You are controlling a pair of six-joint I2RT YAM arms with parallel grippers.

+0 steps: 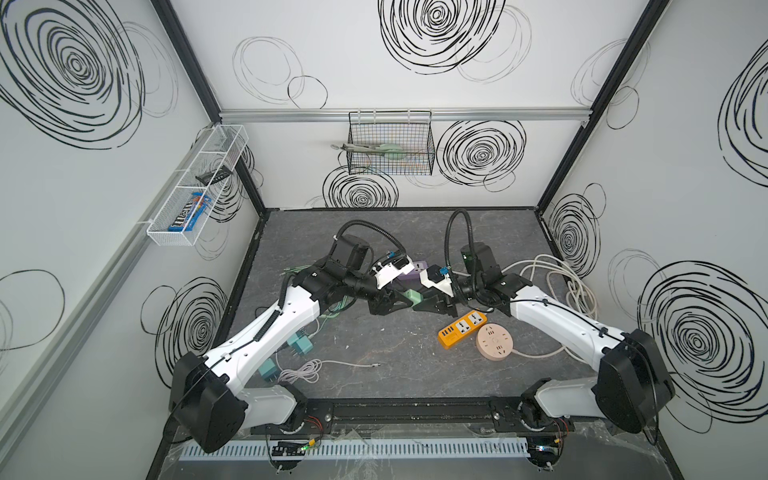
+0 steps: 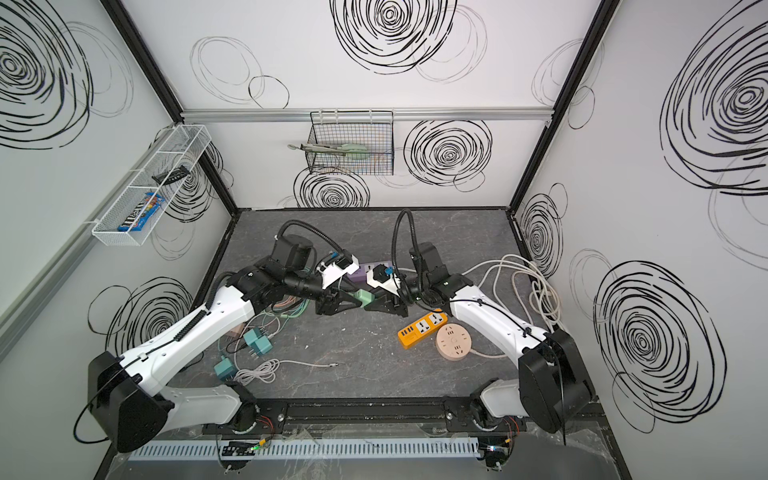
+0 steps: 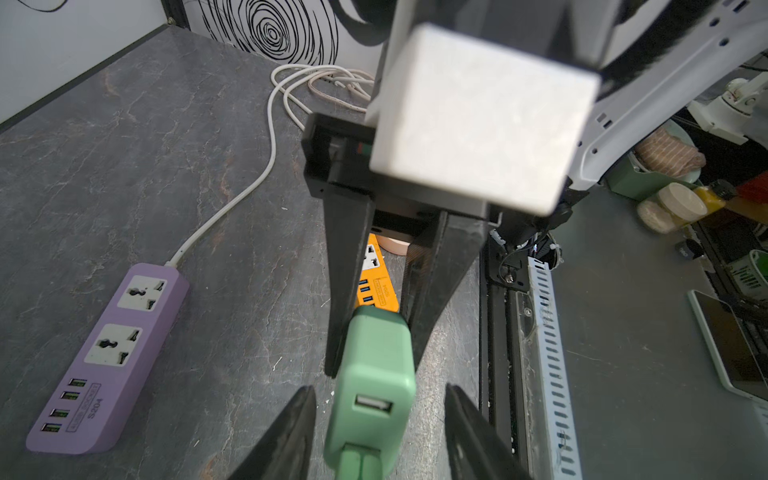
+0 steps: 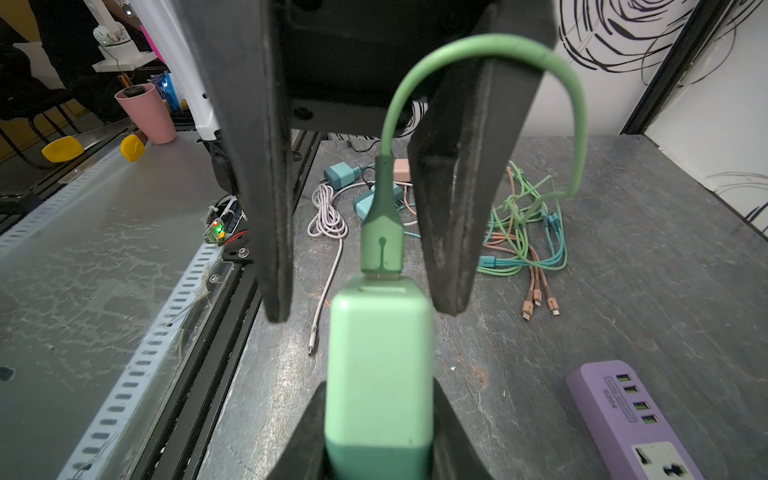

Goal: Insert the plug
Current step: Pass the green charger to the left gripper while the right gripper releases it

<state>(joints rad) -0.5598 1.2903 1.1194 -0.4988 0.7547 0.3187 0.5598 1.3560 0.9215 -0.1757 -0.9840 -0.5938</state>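
Currently: left gripper (image 4: 363, 307) jaws spread, flanking the green USB plug (image 4: 382, 245), a gap on either side. Plug sits in the green charger (image 4: 379, 353), just past those fingertips. Right gripper (image 4: 379, 386) jaws pinch the charger's sides.

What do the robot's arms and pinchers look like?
The left arm and right arm have white shells, black joints and ribbed black cables looping above the wrists. The left gripper and right gripper are black, with long tapering fingers.
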